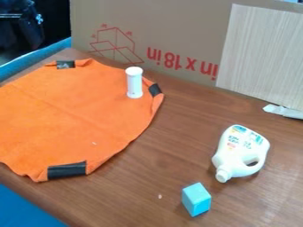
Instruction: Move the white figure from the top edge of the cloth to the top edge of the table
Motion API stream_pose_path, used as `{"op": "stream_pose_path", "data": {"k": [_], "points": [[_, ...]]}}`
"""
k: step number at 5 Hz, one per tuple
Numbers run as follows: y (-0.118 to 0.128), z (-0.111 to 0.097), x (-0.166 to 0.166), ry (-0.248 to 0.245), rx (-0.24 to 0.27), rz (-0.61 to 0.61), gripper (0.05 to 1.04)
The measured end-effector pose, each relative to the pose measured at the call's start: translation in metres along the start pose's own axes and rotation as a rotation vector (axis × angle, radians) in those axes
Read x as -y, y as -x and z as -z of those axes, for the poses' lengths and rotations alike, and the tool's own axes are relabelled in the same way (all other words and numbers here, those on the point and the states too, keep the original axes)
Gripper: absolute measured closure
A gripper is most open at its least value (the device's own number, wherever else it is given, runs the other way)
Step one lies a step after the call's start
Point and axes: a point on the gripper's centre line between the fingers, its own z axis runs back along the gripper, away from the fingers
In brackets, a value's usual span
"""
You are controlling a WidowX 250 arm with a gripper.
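The figure [135,83] stands upright on the cloth [65,111], near its top edge, its narrow shape probably easy to grasp. Black patches [67,170] sit along the cloth's rim, perhaps holding it flat. I cannot tell the gripper's opening or hold.

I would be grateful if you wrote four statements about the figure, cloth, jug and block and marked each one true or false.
1. The white figure stands upright on the orange cloth. True.
2. The blue block sits on the cloth. False: the block is on the bare table.
3. The white jug touches the block. False: a gap separates them.
4. The cloth has black patches at its edge. True.
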Motion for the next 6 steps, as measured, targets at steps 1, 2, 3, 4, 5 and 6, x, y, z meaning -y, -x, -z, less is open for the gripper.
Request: {"op": "stream_pose_path", "data": {"k": [1, 2, 3, 4, 5, 6], "points": [[0.002, 0.012, 0.0, 0.014, -0.03, -0.007, 0.083], [-0.01, 0.033, 0.031, 0.017, -0.047, 0.072, 0.083], [-0.019, 0.051, 0.057, 0.004, -0.062, 0.148, 0.083], [-0.027, 0.07, 0.073, -0.001, -0.095, 0.176, 0.083], [-0.039, 0.082, 0.093, 0.005, -0.126, 0.166, 0.083], [-0.045, 0.08, 0.114, 0.027, -0.126, 0.18, 0.083]]}}
